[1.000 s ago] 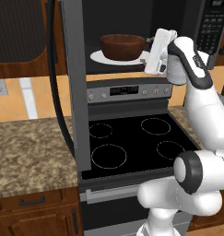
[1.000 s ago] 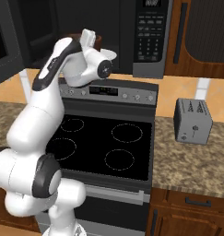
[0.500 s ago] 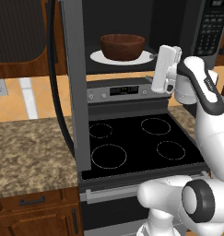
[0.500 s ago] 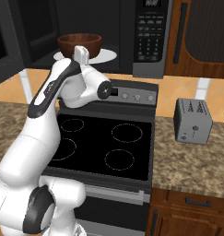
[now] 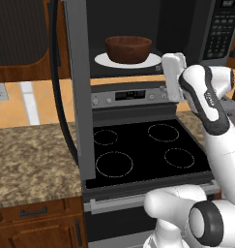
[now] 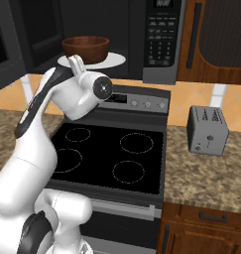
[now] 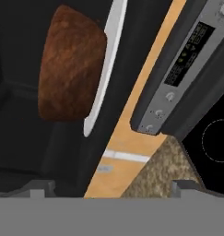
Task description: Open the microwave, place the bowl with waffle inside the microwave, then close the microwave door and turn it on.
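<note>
- My pincer (image 7: pixel 109 186) is wide open w/ nothing btwn the tips; hand view shows both tips far apart at the bottom edge.
- Bowl (image 5: pixel 128 49) sits on the white turntable plate (image 5: pixel 104 60) inside the microwave (image 6: pixel 161 44), up and ahead of my pincer, apart from it.
- Hand view is rolled: bowl (image 7: pixel 72 69) and plate rim (image 7: pixel 104 73) appear sideways, w/ the stove's control panel (image 7: pixel 178 78) alongside.
- Waffle: can't tell, bowl interior isn't visible from any angle.
- Left base view shows the microwave door (image 5: pixel 80 87) swung open edge-on, w/ its curved black handle (image 5: pixel 58 82), to the left of my hand.
- Right base view adds the toaster (image 6: pixel 207 130) on the counter (image 6: pixel 201 173), well off to my right, plus the microwave's button panel (image 6: pixel 161 39).
- Stove (image 5: pixel 143 150) lies below my pincer.
</note>
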